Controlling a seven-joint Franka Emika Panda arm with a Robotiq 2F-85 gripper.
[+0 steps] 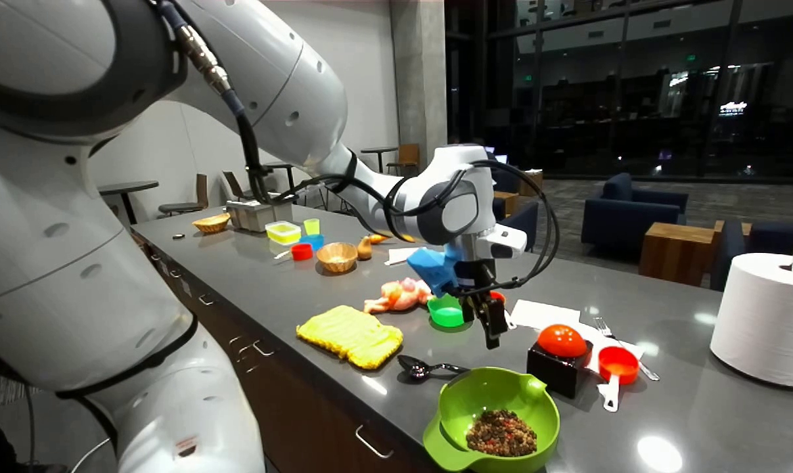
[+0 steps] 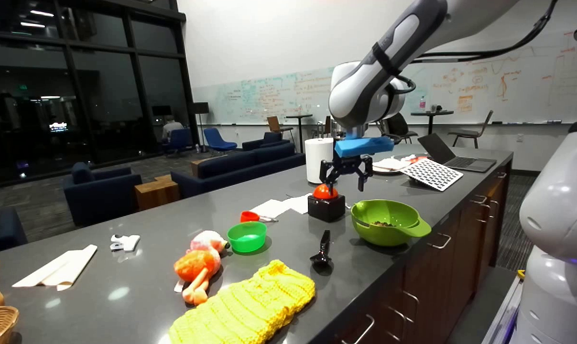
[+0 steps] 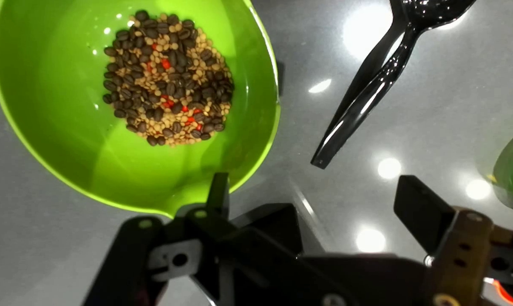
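Black two-fingered tool (image 2: 346,185): you have it hanging above the glossy dark grey tabletop (image 1: 751,433), its fingers (image 3: 422,212) spread wide with only air between them. An angular light-blue block (image 2: 364,146) sits just above the fingers.

Nearby item: the lime-green plastic bowl with spout and handle (image 3: 60,93), upright on the tabletop. In the wrist view you see one fingertip overlap its rim near the spout; both exterior views show the tool higher and apart from it. A loose mix of dark brown beans, tan grains and small red bits (image 3: 171,80) lies heaped on the bowl's floor.

Just beside the bowl you have a square black box (image 1: 554,374), topped by a shiny orange-red dome (image 1: 562,340). A red measuring cup with a white handle (image 1: 618,361) rests near the box, as do white sheets of paper (image 1: 544,312). A glossy black plastic spoon (image 2: 322,253) lies between the bowl and a bright yellow ribbed knitted cloth (image 1: 350,335). Farther along, a round bright green cup (image 2: 247,243) stands just beside a pink-and-orange plush toy (image 2: 197,265). You also see a white paper-towel roll (image 1: 764,322) standing upright, well apart from the bowl.
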